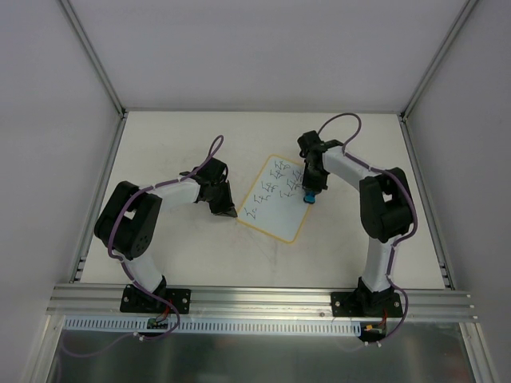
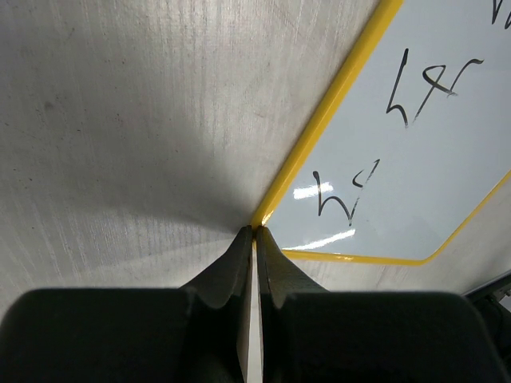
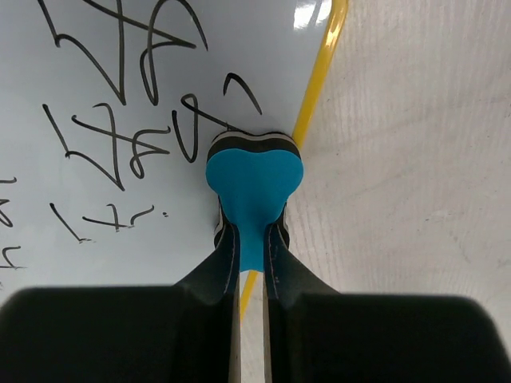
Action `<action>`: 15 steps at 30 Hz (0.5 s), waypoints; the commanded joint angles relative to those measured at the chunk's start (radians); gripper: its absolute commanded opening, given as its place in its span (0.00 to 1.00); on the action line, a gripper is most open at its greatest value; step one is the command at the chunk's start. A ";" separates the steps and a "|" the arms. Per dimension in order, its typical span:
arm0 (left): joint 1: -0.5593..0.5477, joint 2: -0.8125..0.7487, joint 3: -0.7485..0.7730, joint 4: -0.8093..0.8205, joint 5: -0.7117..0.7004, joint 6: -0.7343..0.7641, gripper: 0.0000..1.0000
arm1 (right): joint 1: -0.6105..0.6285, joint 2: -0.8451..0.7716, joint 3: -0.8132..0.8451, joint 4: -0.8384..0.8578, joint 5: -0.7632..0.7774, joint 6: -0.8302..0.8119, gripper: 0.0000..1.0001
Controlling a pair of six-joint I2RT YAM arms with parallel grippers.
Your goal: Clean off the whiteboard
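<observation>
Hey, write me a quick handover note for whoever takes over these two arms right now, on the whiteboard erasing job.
Left end effector: shut, tips on the border of the whiteboard at the corner nearest the left arm, apparently pinning it.
Right end effector: shut on the blue eraser, which sits on the board's face beside its right border.
Whiteboard: flat on the table, between the arms.
Done: eraser grasped and brought onto the board.
Left: scribbles cover much of the face; the front right part is clear, so the rest needs wiping.
</observation>
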 commanded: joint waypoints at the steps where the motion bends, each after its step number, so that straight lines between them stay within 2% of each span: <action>1: 0.008 0.029 -0.046 -0.110 -0.078 0.049 0.00 | 0.030 0.016 -0.008 -0.067 0.006 -0.029 0.00; 10: 0.008 0.027 -0.051 -0.110 -0.072 0.050 0.00 | 0.192 0.146 0.181 -0.068 -0.084 -0.109 0.00; 15: 0.008 0.021 -0.057 -0.110 -0.073 0.052 0.00 | 0.258 0.263 0.389 -0.119 -0.130 -0.133 0.00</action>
